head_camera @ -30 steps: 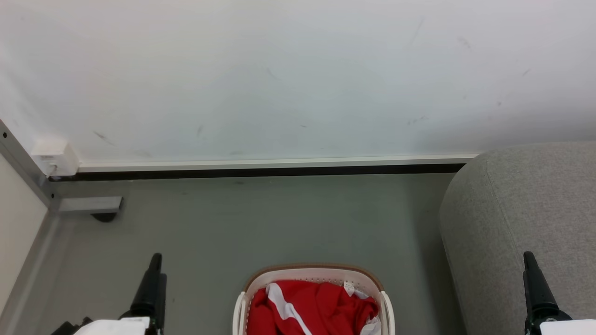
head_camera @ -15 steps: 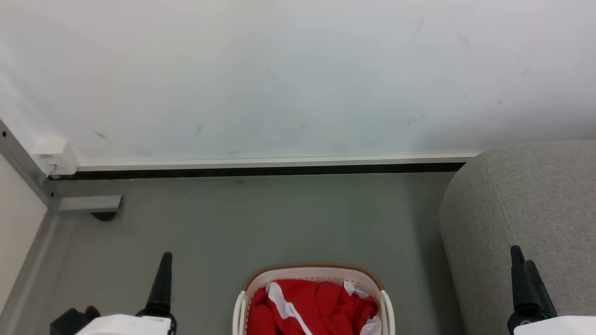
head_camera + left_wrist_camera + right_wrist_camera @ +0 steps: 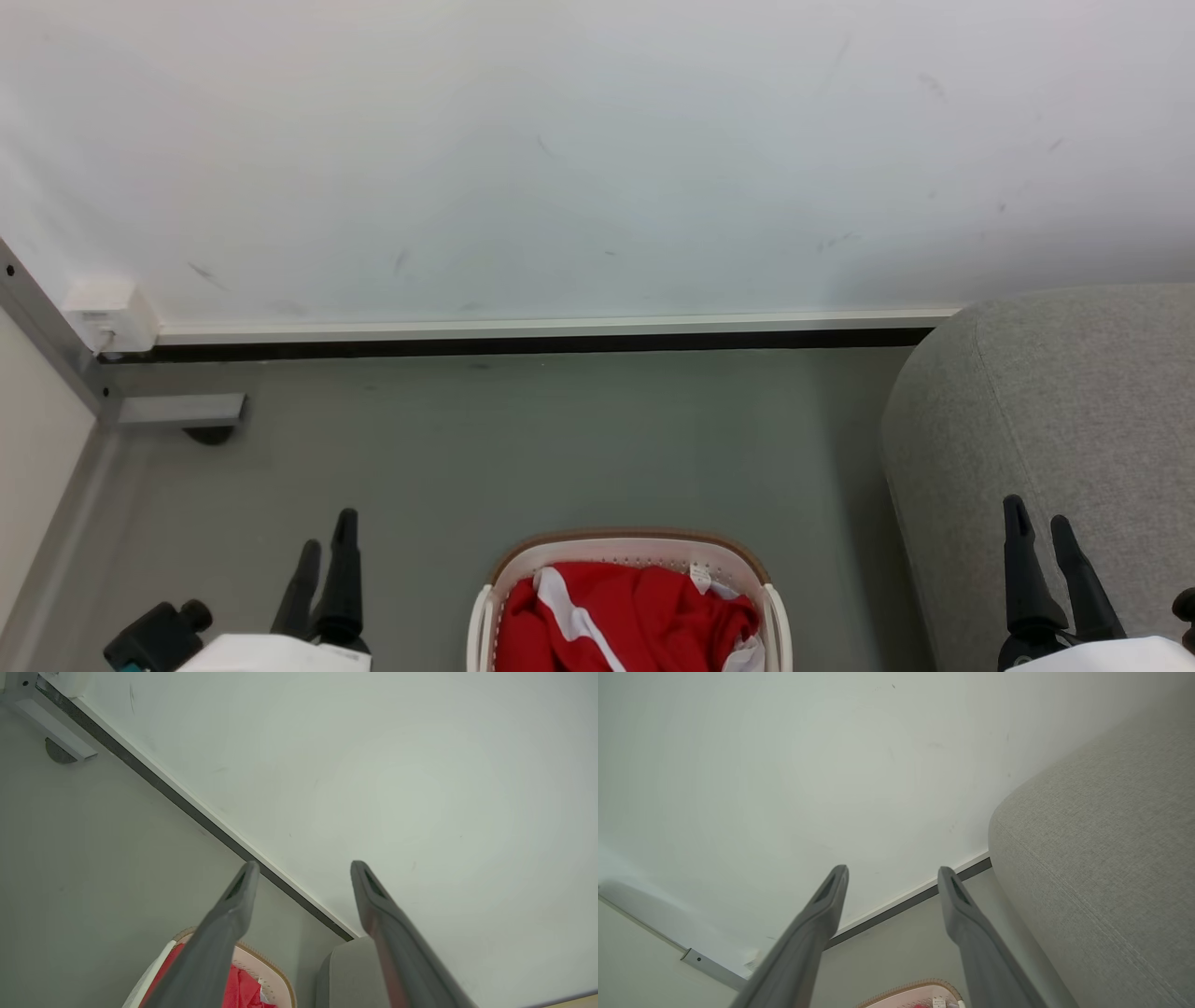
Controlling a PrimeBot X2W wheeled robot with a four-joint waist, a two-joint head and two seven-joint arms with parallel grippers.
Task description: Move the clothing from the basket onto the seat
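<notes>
Down on the floor, the red clothing lies heaped in the basket; it looks soft, light and floppy, best pinched at a raised fold; the left fingers and right fingers stand spread, empty

My head is looking down at the basket and wall; my wrist cameras are sharing both from lower

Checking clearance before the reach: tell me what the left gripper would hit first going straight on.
The left gripper would probably meet the scuffed white wall first, just above its dark skirting strip; depth is unclear.
</notes>
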